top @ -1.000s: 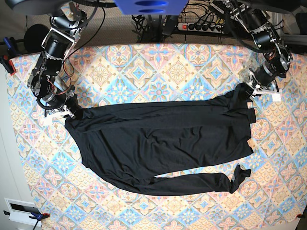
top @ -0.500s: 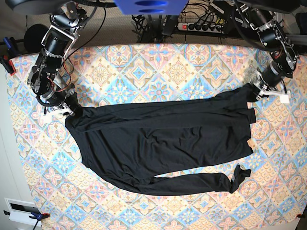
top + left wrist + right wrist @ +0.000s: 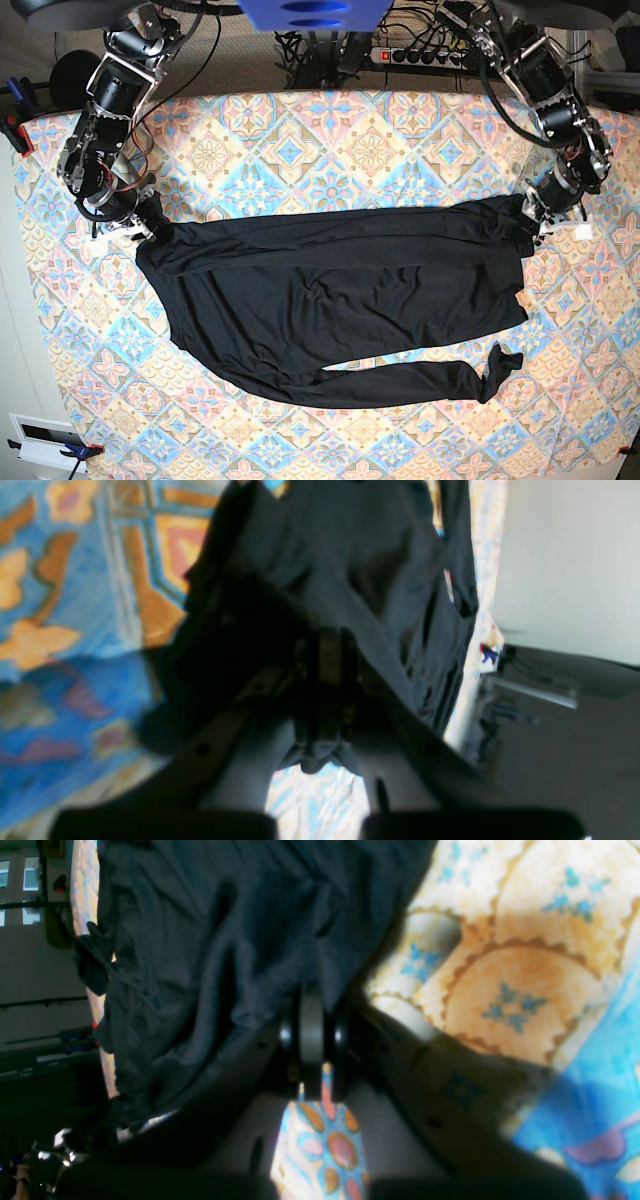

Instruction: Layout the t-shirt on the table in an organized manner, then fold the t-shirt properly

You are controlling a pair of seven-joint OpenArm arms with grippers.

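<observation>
Across the middle of the base view, the t-shirt (image 3: 340,290) lies stretched between two clenched claws.

At centre left, the right gripper (image 3: 148,230) grasps one end of the black cloth; at centre right, the left gripper (image 3: 530,210) grips the other end, fabric bunched between its closed jaws in the wrist view. One sleeve trails along the lower edge. Beneath it, the table (image 3: 370,140) shows pastel diamond tiles; a power strip (image 3: 420,55) and cables sit beyond its top edge.

Both wrist views are blurred. The t-shirt (image 3: 350,565) runs off the left wrist view at 12 o'clock, and off the right wrist view at 12 o'clock. Dark cloth hides each gripper's fingertips there.
</observation>
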